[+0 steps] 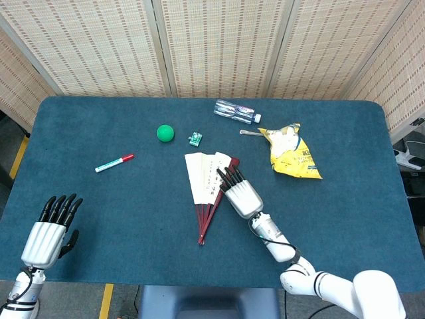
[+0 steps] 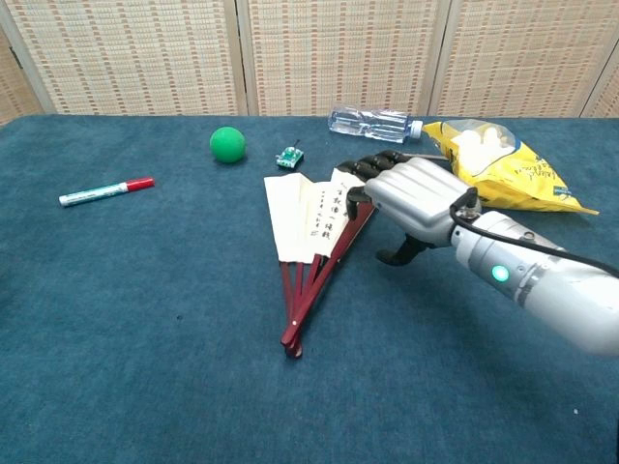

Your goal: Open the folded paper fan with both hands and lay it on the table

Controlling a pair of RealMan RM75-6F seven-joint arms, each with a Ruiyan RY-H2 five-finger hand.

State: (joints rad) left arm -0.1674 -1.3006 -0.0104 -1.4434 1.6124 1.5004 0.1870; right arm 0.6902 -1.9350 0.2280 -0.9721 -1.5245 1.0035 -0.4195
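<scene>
The paper fan point(image 1: 209, 179) lies partly spread in the middle of the table, white leaves toward the far side and dark red ribs meeting at a pivot near me. In the chest view the fan point(image 2: 309, 224) shows the same narrow wedge. My right hand point(image 1: 240, 193) is palm down with its fingers stretched out, fingertips over the fan's right red guard; I cannot tell if they touch it. The chest view shows that right hand point(image 2: 414, 199) low over the fan's right edge, holding nothing. My left hand point(image 1: 48, 236) rests at the near left edge, fingers apart, empty.
A green ball point(image 1: 165, 133) and a small green gadget point(image 1: 195, 139) lie beyond the fan. A red-capped marker point(image 1: 114, 163) is to the left. A plastic bottle point(image 1: 236, 111), a metal utensil point(image 1: 251, 133) and a yellow snack bag point(image 1: 292, 153) sit at the back right.
</scene>
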